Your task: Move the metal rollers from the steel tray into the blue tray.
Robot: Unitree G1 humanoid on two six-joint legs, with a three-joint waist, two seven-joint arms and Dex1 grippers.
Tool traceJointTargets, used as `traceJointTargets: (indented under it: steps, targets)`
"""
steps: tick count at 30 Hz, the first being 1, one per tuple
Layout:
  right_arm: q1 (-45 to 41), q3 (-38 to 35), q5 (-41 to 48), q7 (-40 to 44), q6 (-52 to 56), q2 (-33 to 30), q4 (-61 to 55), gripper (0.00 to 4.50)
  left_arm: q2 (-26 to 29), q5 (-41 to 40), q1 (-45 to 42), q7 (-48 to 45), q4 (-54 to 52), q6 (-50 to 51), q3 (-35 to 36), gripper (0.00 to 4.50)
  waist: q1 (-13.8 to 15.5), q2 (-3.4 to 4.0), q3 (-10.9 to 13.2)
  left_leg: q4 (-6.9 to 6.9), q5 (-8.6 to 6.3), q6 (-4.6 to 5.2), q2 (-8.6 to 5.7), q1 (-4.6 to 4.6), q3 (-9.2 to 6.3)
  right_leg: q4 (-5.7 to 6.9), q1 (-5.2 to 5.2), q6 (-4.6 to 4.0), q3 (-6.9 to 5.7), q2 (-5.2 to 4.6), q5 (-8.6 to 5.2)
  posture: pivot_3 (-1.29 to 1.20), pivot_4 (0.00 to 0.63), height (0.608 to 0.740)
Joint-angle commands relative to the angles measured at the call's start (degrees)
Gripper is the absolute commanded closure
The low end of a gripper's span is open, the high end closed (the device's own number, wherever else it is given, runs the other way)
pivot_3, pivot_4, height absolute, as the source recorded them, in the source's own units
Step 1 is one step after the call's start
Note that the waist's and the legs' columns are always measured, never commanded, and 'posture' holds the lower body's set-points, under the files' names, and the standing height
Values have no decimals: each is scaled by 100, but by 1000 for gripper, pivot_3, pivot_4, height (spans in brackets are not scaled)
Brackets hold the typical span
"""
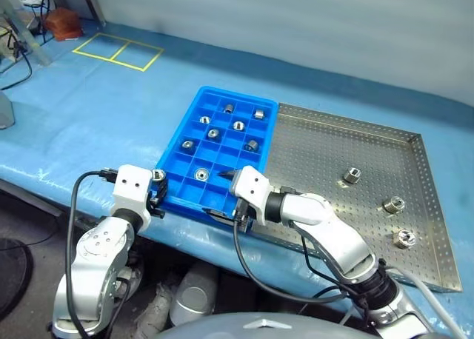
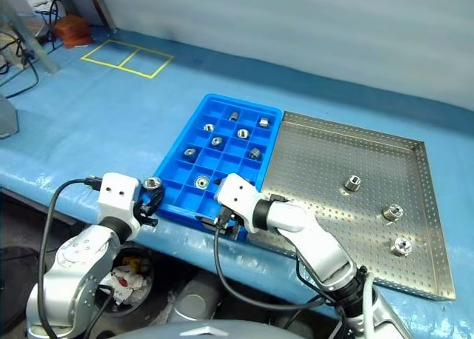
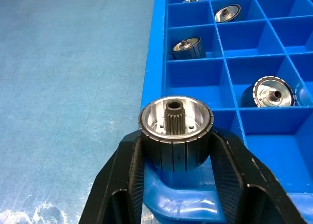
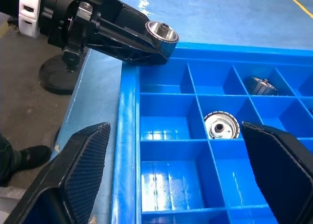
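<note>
Roller (image 3: 175, 133) in our left gripper (image 3: 174, 158): axis upright, splined bore facing up, shiny w/ ribbed dark rim, clamped btwn both fingers at near-left corner of blue tray (image 1: 194, 113). Right gripper (image 4: 171, 180) wide apart over tray's near row. Three rollers (image 1: 352, 176) on steel tray (image 1: 318, 143).

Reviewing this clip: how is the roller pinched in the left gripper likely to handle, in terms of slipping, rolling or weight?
The roller looks like solid shiny metal, so probably stiff and heavy for its size. Its rim appears ribbed, and the left gripper pinches that rim, which likely limits slipping. Being round, it may roll if dropped sideways; the blue tray walls should stop it.
</note>
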Motion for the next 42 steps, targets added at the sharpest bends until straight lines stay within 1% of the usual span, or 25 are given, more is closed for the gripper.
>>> traceJointTargets:
  steps: [1, 5, 6, 9, 13, 16, 19, 23, 27, 30, 32, 34, 36, 38, 40, 42]
  targets:
    - [-16, -81, 14, -48, -92, 25, -190, 0, -20, -114, -109, -29, -10, -16, 32, 1520, 74, 0, 0, 0, 1, 2, -1, -5, 1, 0, -4, -1, 0, 3, 0, 466, 150, 740]
    - [73, -129, 1, -164, -46, 22, -278, 0, 65, -163, -291, -98, 156, -84, -90, 158, 142, -1, -1, 2, 4, 6, -7, -17, 3, 2, -19, -3, -1, 13, -2, 428, 150, 740]
    - [99, -144, -1, -195, -34, 15, -306, 0, 77, -177, -349, -117, 193, -101, -125, 29, 150, -1, -1, 3, 3, 6, -7, -18, 3, 2, -20, -4, -2, 15, -2, 428, 150, 740]
    - [183, -195, -13, -296, 12, -14, -408, 0, 56, -259, -524, -189, 241, -210, -158, 29, 147, -1, -1, 5, 3, 5, -7, -22, 5, 2, -23, -4, -2, 15, -2, 405, 150, 740]
    - [387, -431, -25, -613, 164, 19, -630, 0, -9, -344, -826, -301, 335, -665, -154, 29, 115, -2, -2, 6, 3, 5, -7, -25, 3, 2, -23, -4, -4, 15, -2, 381, 150, 740]
    - [568, -798, -176, -1237, 456, 254, -751, 0, -119, -385, -1081, -340, 511, -1071, -321, 29, 79, -2, -4, 8, 4, 5, -7, -31, 3, 3, -20, -4, -5, 15, -2, 349, 150, 740]
    - [591, -1243, -518, -2166, 862, 751, -632, 0, -338, -353, -1298, -416, 902, -1725, -653, 29, 40, -1, -7, 17, 5, 5, -8, -43, 5, 7, -13, -2, -3, 16, 0, 300, 150, 740]
    - [450, -1520, -1059, -3109, 1235, 1208, -394, 0, -575, -364, -1512, -532, 1411, -2108, -1082, 29, -111, 1, -11, 18, 7, 6, -10, -54, 6, 7, -22, -3, -2, 17, 2, 214, 150, 740]
    - [126, -1862, -1653, -4153, 1343, 1682, 109, 0, -748, -395, -1589, -611, 1665, -2279, -1331, 29, -473, 2, -11, 19, 10, 11, -15, -61, 5, 6, -25, -1, 2, 16, 3, 166, 150, 740]
    - [-237, -2141, -1973, -4776, 1346, 1944, 679, 0, -766, -409, -1624, -761, 1800, -2384, -1506, 29, -866, 3, -11, 20, 13, 13, -17, -60, 0, 8, -21, -3, 3, 17, 4, 148, 150, 740]
    - [-498, -2451, -2028, -5147, 1296, 2144, 1078, 0, -771, -438, -1646, -850, 1853, -2406, -1597, 29, -1092, 4, -11, 19, 15, 15, -21, -58, -5, 9, -18, -5, 6, 16, 6, 143, 150, 740]
    - [-772, -2813, -2030, -5516, 1212, 2326, 1484, 0, -707, -439, -1680, -984, 1883, -2399, -1694, 29, -1336, 4, -11, 19, 19, 20, -25, -56, -12, 11, -12, -25, 9, 16, 22, 142, 150, 740]
    - [-989, -3096, -2000, -5745, 1093, 2414, 1853, 0, -723, -511, -1682, -1077, 1899, -2386, -1733, 29, -1515, 5, -11, 18, 22, 21, -30, -55, -18, 13, -8, -25, 11, 16, 25, 148, 150, 740]
    - [-1224, -3455, -1790, -5856, 935, 2503, 2282, 0, -737, -603, -1660, -1198, 1896, -2412, -1758, 29, -1672, 7, -9, 16, 23, 23, -32, -48, -20, 14, -1, -21, 15, 16, 28, 156, 150, 740]
    - [-1400, -3700, -1605, -5840, 776, 2517, 2692, 0, -712, -619, -1630, -1267, 1866, -2443, -1798, 29, -1770, 11, -6, 7, 23, 24, -32, -23, -20, 14, 20, -18, 17, 16, 29, 163, 150, 740]
    - [-1521, -3896, -1415, -5795, 639, 2530, 3014, 0, -683, -592, -1609, -1279, 1842, -2447, -1844, 29, -1831, 13, -5, -6, 23, 25, -32, 27, -22, 11, 62, -7, 16, 17, 5, 176, 150, 740]
